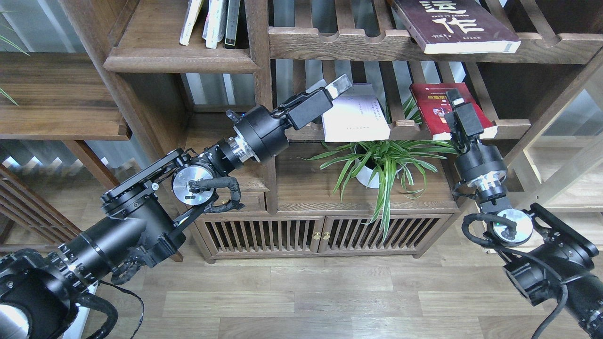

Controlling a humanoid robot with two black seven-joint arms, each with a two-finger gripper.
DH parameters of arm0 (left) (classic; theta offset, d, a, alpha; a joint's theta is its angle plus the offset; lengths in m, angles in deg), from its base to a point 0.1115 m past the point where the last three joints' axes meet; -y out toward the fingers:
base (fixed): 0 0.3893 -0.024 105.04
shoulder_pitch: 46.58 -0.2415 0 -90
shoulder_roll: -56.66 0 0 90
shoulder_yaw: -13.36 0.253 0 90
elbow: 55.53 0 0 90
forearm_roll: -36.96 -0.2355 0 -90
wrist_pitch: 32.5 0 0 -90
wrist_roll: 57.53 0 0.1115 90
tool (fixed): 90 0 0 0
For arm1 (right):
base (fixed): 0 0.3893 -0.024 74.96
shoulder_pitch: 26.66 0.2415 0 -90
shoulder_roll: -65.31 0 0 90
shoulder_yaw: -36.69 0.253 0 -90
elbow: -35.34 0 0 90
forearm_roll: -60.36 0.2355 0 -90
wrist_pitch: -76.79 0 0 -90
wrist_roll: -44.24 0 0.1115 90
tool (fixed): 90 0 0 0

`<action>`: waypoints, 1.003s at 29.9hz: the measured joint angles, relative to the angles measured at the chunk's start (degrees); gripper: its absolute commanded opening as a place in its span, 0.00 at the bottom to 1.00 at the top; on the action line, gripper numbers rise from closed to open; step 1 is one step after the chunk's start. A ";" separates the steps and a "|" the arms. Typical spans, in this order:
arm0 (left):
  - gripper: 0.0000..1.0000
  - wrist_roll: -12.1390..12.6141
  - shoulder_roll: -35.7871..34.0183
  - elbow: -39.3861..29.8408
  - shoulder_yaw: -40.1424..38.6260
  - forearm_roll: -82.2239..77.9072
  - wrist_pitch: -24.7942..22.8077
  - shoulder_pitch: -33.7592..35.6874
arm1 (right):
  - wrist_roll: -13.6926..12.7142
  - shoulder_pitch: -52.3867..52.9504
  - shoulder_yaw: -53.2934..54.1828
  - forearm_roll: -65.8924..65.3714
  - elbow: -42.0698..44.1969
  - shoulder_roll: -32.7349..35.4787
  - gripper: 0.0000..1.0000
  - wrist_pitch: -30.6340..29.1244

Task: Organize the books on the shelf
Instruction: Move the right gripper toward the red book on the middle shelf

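the white book (354, 120) lies flat on the middle slatted shelf (511, 128), its front edge hanging out past the scalloped rail above the plant (381, 162). the left gripper (333, 87) is right at that book's left edge, up near its back corner, so the book lies to the gripper's right and a little toward me. its long axis runs front to back, into the shelf. the fingers look spread, with one pale pad showing, and nothing sits between them, so i read this pincer as released; whether a finger already touches the cover i cannot tell.

the red book (435, 110) lies flat on the same shelf to the right, also front to back, its near edge past the rail. the right gripper (456, 100) stands over its right half, seen end-on and dark; i cannot tell if it is clenched or released, but it does not grasp the book.

the maroon book (454, 26) lies tilted on the upper slatted shelf (339, 44), one corner overhanging.

the plank shelf (181, 59) at upper left holds a few upright books (214, 21) leaning against its right post, with bare board to their left. the left arm is nearer it, so the white book seems the next to go there.
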 measured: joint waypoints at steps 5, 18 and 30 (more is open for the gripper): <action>0.99 0.07 0.00 -0.22 0.00 0.00 -0.07 0.49 | 0.00 -0.09 0.14 0.22 0.08 0.00 1.00 0.00; 0.99 0.16 -0.69 -0.44 -0.35 -0.09 -0.07 0.90 | 0.10 -5.44 0.46 4.23 1.42 -0.08 1.00 0.00; 0.99 0.78 -2.40 -0.19 0.04 -0.86 -0.07 0.86 | 0.10 -5.74 2.55 6.68 4.88 -2.91 0.99 4.01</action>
